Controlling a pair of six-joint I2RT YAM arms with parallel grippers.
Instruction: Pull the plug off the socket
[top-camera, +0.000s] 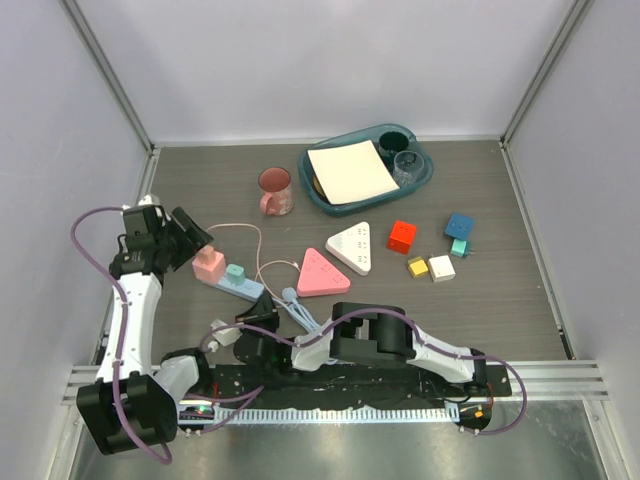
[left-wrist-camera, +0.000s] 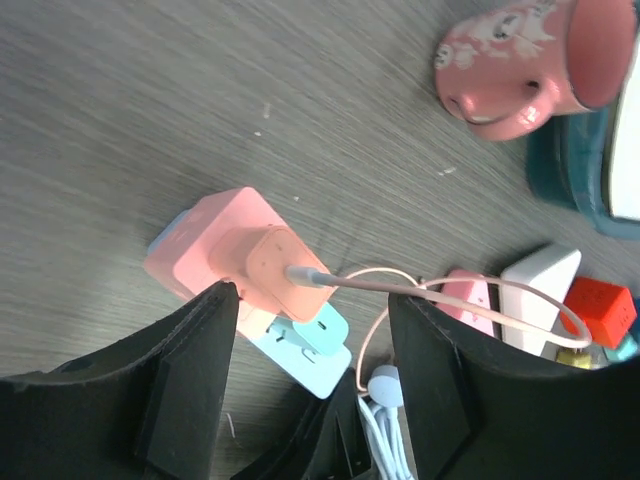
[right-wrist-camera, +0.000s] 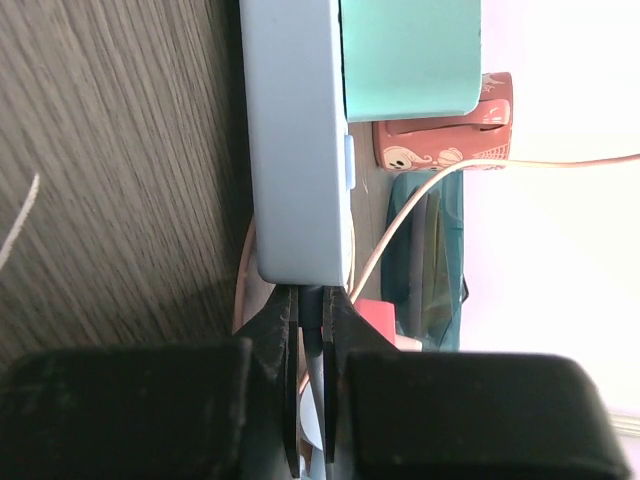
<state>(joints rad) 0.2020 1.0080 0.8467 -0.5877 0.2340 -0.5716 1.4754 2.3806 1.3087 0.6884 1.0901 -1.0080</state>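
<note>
Elbow bent, the left tool (left-wrist-camera: 312, 293) gaped just beside the boxy pink plug (left-wrist-camera: 225, 250), while the right tool (right-wrist-camera: 310, 330) pinched the thick cord (right-wrist-camera: 312, 400) of the slim pale-blue socket (right-wrist-camera: 295, 150).

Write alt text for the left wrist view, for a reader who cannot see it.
The left gripper, jaws open, points at the pink plug, which sits plugged into the pale-blue socket on a grey wood-grain table. The plug's thin pink cord loops away to the right, and a pink mug is at the top right.
</note>
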